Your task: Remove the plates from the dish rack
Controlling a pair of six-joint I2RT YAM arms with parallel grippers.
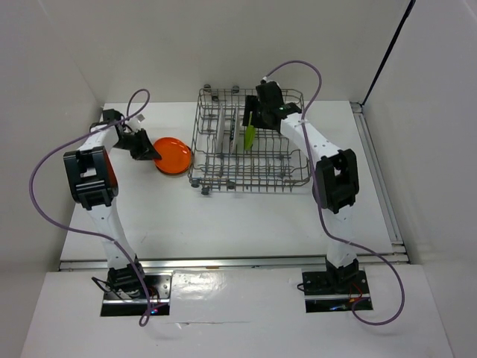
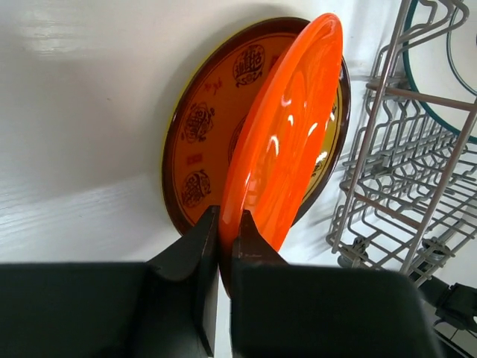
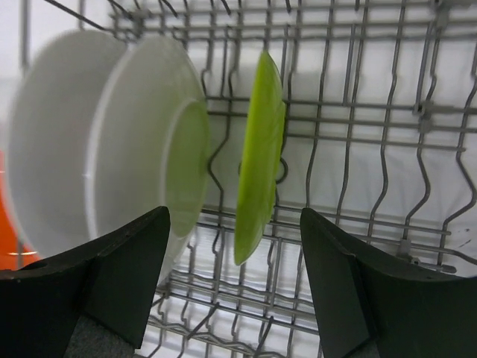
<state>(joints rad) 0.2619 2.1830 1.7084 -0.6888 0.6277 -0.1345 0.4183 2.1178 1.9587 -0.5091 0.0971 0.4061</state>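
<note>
My left gripper is shut on the rim of the orange plate, held tilted over the mustard-brown patterned plate lying on the table left of the dish rack. My right gripper is open over the rack, its jaws straddling the upright lime green plate without touching it. Two white plates stand on edge in the rack left of the green one. A teal-rimmed plate's edge shows in the left wrist view.
The rack's upright wire tines surround the green plate. The rack's small dark wheels rest on the white table. White walls close in the table at back and sides; a metal rail runs along the near edge.
</note>
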